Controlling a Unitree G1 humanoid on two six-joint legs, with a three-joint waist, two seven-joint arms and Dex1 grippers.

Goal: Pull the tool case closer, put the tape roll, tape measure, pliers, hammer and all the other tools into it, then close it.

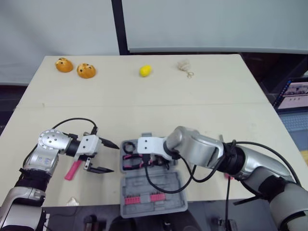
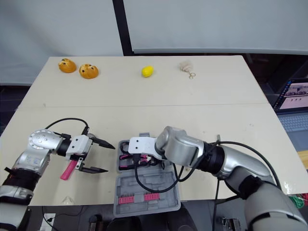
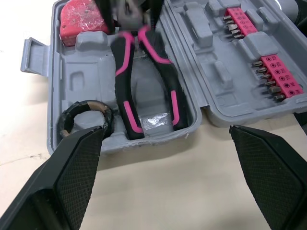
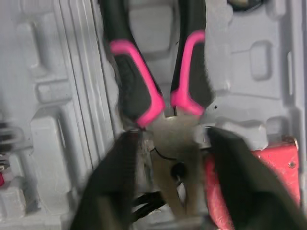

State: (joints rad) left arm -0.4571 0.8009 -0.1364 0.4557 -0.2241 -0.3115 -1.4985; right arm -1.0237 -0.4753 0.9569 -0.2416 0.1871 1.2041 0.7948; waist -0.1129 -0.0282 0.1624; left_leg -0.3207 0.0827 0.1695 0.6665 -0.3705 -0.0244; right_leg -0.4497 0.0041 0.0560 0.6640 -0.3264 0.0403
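**Right gripper** (image 4: 168,139): down inside the case (image 1: 166,190), narrowed about the metal head of the pliers (image 3: 121,81), one black finger (image 4: 120,172) on each side of it. The fingers sit close against the head.

**Pliers:** lying flat in a moulded recess of the case's base, with the black-and-pink handles spread and pointing toward the left gripper.

**Left gripper** (image 1: 115,158): spread wide and holding nothing, over the table (image 1: 192,106) just beside the left wall of the base, fingertips pointing at the case. It does not touch the table.

**Case:** grey and open, near the table's front edge between the two arms. The base is on the far side. The lid is folded toward the robot and reaches the edge.

**Contents of base:** the tape roll (image 3: 86,117), a dark ring, sits in the corner next to the pliers' handle ends. A red tool (image 3: 79,19) sits in the corner beside the pliers' head, touching or nearly touching the right gripper.

**Contents of lid:** two pink bit strips (image 3: 278,72), seated in their slots.

**Outside the case:** a pink-handled tool (image 2: 69,169) lies on the table under the left wrist. Its type is not discernible.

**Far edge of table:** two orange objects (image 1: 64,65), a yellow object (image 1: 145,70) and a beige object (image 1: 184,66), all well apart from the case.
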